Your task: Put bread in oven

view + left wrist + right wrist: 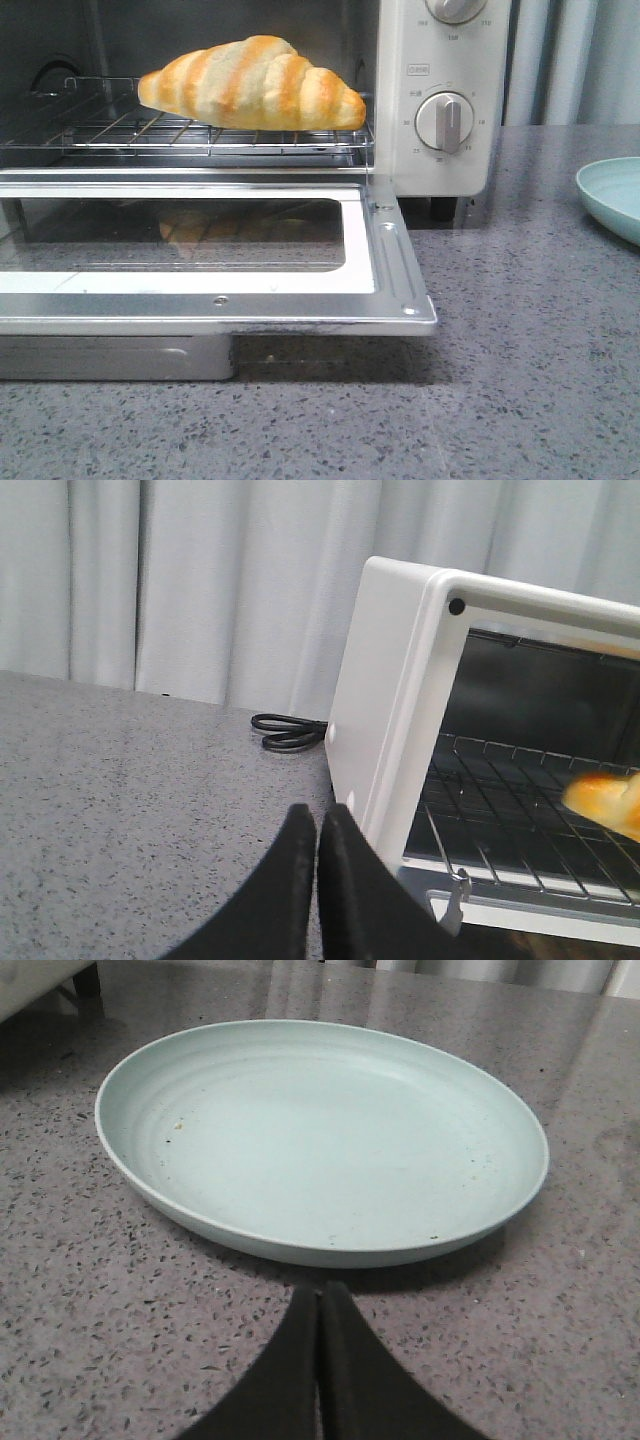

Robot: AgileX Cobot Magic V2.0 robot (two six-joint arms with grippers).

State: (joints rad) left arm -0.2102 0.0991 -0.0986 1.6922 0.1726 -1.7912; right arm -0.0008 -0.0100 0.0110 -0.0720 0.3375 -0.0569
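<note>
Bread [255, 84] on oven [445, 100] rack, well apart from both clenched claws: left [317, 832], right [320, 1305].

both tools, left tool [317, 880] and right tool [320, 1365], have smooth, matte black, tapering fingers

The worktop [540, 330] is speckled grey stone, faintly glossy; the oven [440, 160] door frame is shiny metal around glass; the plate [320, 1140] is smooth and matt.
</note>
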